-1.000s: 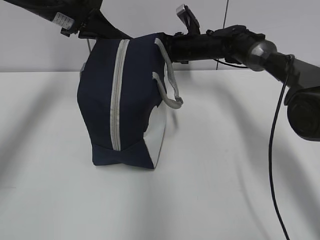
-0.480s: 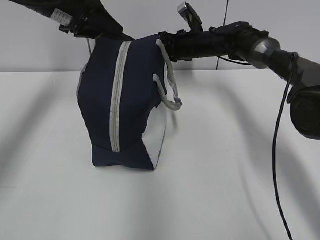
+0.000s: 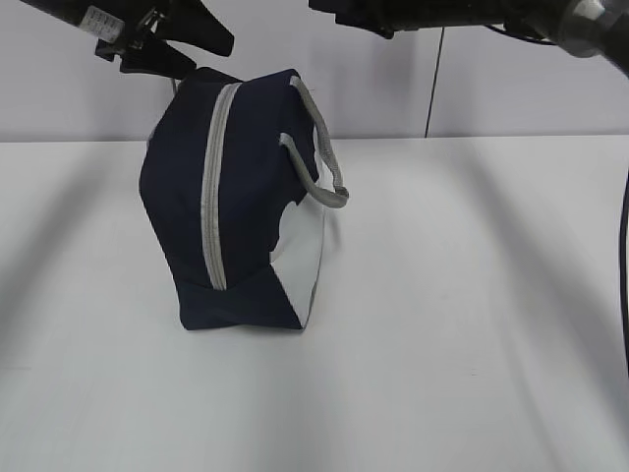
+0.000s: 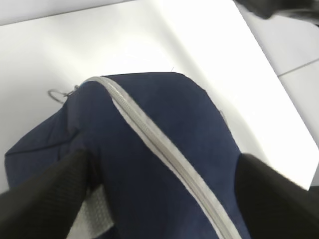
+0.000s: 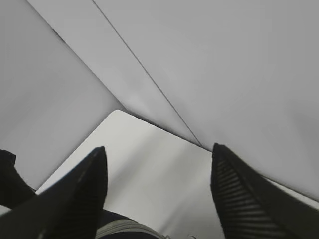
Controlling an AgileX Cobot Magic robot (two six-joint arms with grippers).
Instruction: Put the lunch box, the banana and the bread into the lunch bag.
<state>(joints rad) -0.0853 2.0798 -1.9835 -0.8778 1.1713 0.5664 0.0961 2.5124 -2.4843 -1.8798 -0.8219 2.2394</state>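
Exterior view: navy-blue fabric lunch bag [image 3: 236,206] with closed grey zipper [image 3: 211,187] stands on the white table [image 3: 472,315], left of centre. Open table extends from 3 to 6 o'clock of it. Left gripper [image 4: 159,199] hangs above the bag's top edge, fingers [image 4: 45,199] spread, empty. Right gripper [image 5: 157,194] at 1 o'clock, raised clear, fingers [image 5: 249,199] spread, empty.

lunch bag [image 4: 164,149]: under my left gripper [image 4: 159,194], on the table [image 3: 472,295]
my right gripper [image 5: 157,174]: above bag's far end
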